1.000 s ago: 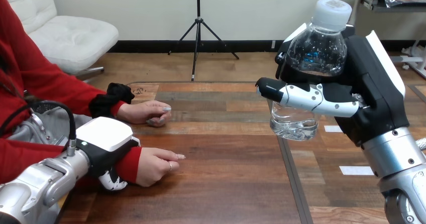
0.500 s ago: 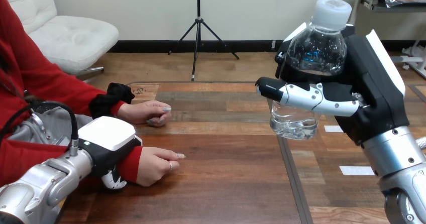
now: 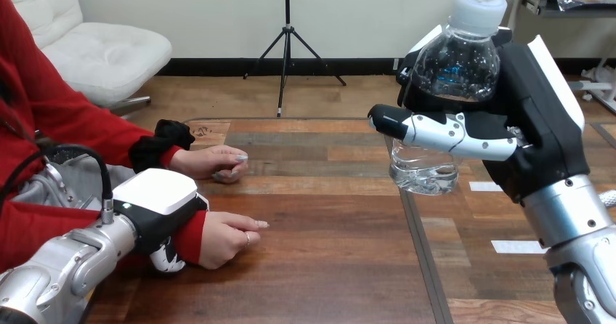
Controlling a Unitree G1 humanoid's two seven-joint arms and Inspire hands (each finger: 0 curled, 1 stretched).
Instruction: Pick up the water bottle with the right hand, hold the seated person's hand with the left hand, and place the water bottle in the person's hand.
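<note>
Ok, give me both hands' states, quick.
Left hand: fingers curled round the person's wrist.
Right hand: closed round the water bottle, held in the air.

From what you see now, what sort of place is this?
Probably a robot test setup at a wooden table: the right hand holds a bottle in the air, and the left hand lies over a person's wrist.

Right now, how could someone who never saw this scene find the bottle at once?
Start at the wooden table and look to its right side, where the right robot hand is raised above the surface. That hand grips the bottle upright. It is the only clear thing there, with a white cap and some water at the bottom.
</note>
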